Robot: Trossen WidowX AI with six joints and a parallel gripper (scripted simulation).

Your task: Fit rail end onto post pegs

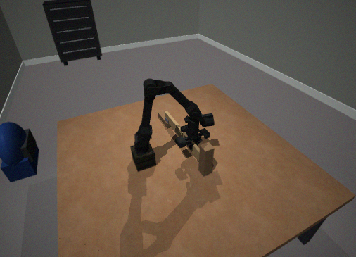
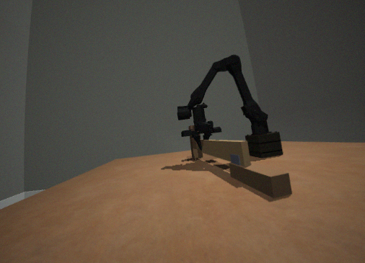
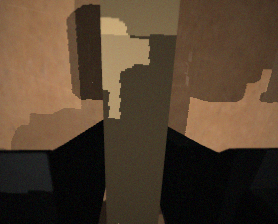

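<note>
The wooden rail [image 1: 172,120] [image 2: 223,147] [image 3: 137,170] is held above the table on its narrow edge. My gripper [image 1: 191,147] [image 2: 202,146] [image 3: 129,126] points down and is shut on it near the post, one finger on each side. The upright post [image 1: 206,159] [image 2: 193,152] stands at the rail's near end, which looks very close to it or touching. Pegs and holes are hidden. The rail's far end, with a blue patch, shows beside the low footboard block [image 1: 162,117] [image 2: 252,181]. I cannot tell whether it sits in the bracket, or whether the rail is exactly level.
My arm's base [image 1: 143,158] [image 2: 264,144] stands on the table [image 1: 105,196] [image 2: 144,201], to one side of the rail. The arm arches over to the rail, and its shadows fall on the table. A dark cabinet [image 1: 72,29] and a blue round object [image 1: 12,143] are beyond the table.
</note>
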